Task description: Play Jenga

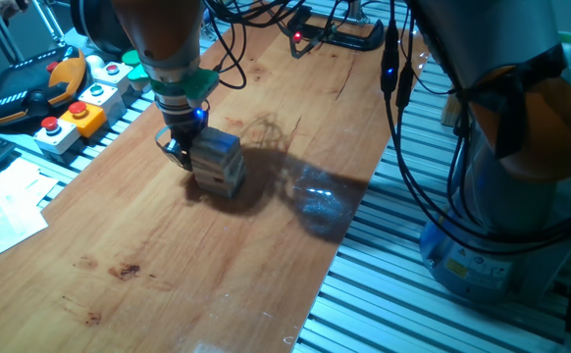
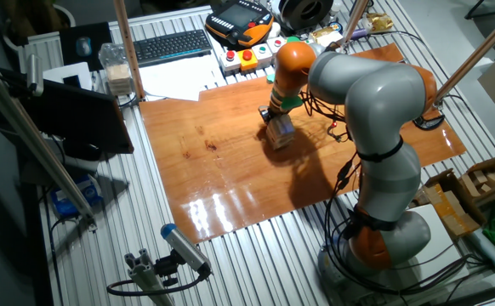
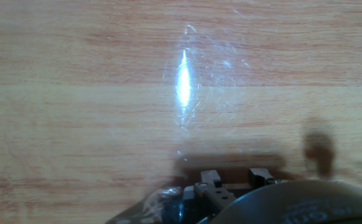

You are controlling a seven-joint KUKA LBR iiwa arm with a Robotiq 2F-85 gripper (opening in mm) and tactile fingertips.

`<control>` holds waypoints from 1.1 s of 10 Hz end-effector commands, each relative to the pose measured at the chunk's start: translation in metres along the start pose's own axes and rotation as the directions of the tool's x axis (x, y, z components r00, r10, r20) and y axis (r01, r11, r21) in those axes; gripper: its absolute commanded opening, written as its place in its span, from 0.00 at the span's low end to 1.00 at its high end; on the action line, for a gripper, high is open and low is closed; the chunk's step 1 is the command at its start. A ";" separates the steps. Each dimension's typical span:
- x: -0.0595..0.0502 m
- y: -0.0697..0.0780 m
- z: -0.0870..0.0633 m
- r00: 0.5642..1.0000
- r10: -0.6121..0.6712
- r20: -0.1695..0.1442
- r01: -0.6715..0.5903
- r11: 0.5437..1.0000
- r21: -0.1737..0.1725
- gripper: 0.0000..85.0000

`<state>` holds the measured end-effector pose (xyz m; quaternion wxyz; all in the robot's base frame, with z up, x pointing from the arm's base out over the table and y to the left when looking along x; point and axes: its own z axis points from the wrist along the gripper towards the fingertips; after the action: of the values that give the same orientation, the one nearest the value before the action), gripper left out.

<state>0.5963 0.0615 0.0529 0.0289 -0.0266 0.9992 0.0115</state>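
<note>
Your gripper (image 1: 180, 149) leaves the Jenga tower (image 1: 218, 161) in plain view, but you cannot tell whether the fingers are spread or pinching. It stands upright mid-board on the wooden tabletop (image 1: 168, 265), long axis vertical. Your hand view shows only bare wood and fingertips (image 3: 209, 178); the tower is missing there.

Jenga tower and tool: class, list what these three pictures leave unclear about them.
- Jenga tower: its layers blur together in one fixed view; too small in the other fixed view.
- Tool: unclear whether it touches the tower, and whether its fingers are spread or pinching.
- Hand view: the tower is absent; only the wooden board shows.
</note>
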 end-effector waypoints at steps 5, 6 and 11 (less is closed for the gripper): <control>0.000 0.000 0.002 1.000 -0.011 0.003 0.011 1.000 0.005 0.01; 0.000 0.000 0.002 1.000 -0.011 0.003 0.011 1.000 0.005 0.01; -0.001 0.000 0.004 1.000 -0.010 0.006 0.010 1.000 0.006 0.01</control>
<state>0.5978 0.0620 0.0495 0.0319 -0.0314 0.9990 0.0083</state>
